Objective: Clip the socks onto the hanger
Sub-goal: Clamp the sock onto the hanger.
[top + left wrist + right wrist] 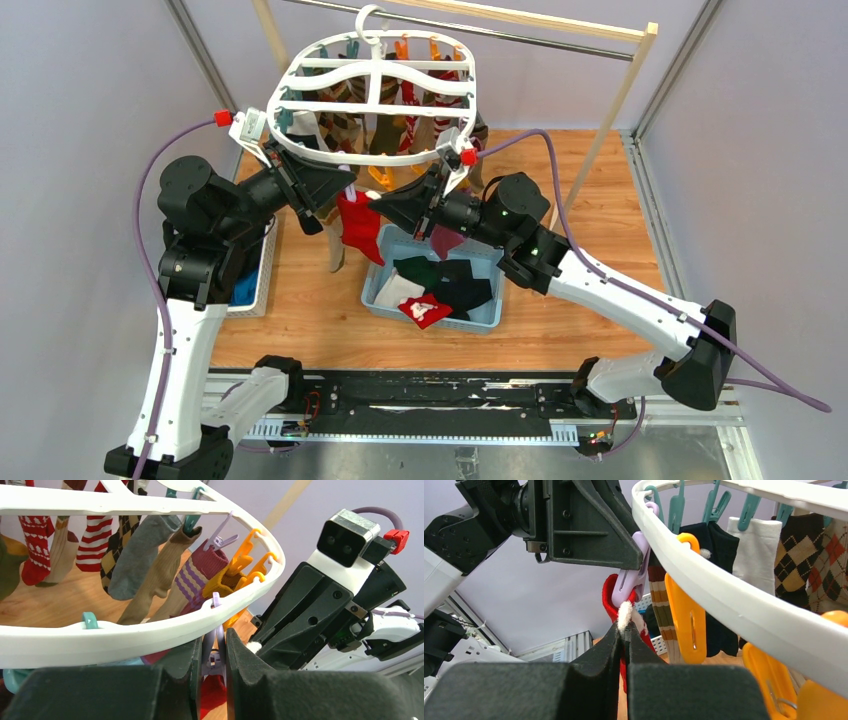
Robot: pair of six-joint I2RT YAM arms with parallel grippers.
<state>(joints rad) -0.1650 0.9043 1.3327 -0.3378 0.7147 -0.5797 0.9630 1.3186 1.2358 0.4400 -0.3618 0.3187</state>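
The left gripper (213, 652) squeezes a purple peg (628, 579) under the hanger (125, 639) rim. The right gripper (625, 641), closed, pinches the red sock (360, 228) by its white cuff, just below that peg.

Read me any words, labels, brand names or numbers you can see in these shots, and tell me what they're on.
No readable text in any view.
The white marks on the patterned red sock in the blue bin are a pattern, too small to read as letters.
The hanger and the wrist camera show no labels.
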